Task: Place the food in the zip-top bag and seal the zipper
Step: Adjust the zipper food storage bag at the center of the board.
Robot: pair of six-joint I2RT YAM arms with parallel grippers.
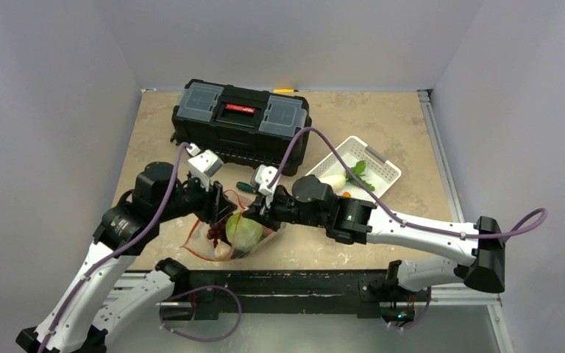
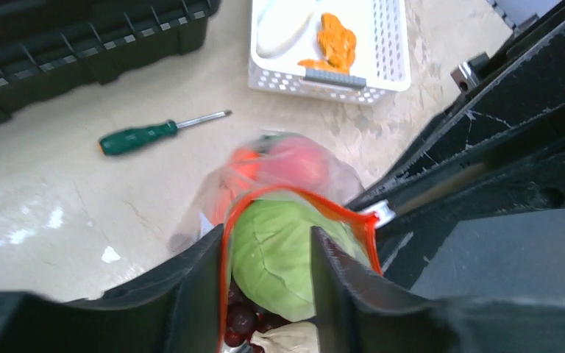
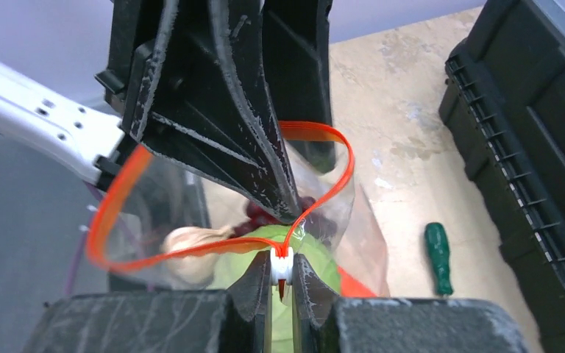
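Note:
The clear zip-top bag (image 1: pixel 221 246) lies near the table's front edge, its mouth held wide. Inside are a pale green cabbage (image 2: pixel 279 257), dark red grapes (image 2: pixel 239 320), a pink peach (image 2: pixel 294 162) and a pale garlic-like piece (image 3: pixel 184 243). The orange-red zipper (image 3: pixel 191 254) forms an open loop. My left gripper (image 2: pixel 266 243) is open at the mouth: one finger reaches through the loop, and the rim strip runs along the other finger (image 2: pixel 199 294). My right gripper (image 3: pixel 282 257) is shut on the zipper's white slider (image 3: pixel 282 268) at the end of the strip.
A black toolbox (image 1: pixel 240 121) stands at the back. A green-handled screwdriver (image 2: pixel 136 137) lies between it and the bag. The white slatted basket (image 1: pixel 379 163) at the right holds an orange piece (image 2: pixel 336 40) and a white piece (image 2: pixel 283 29).

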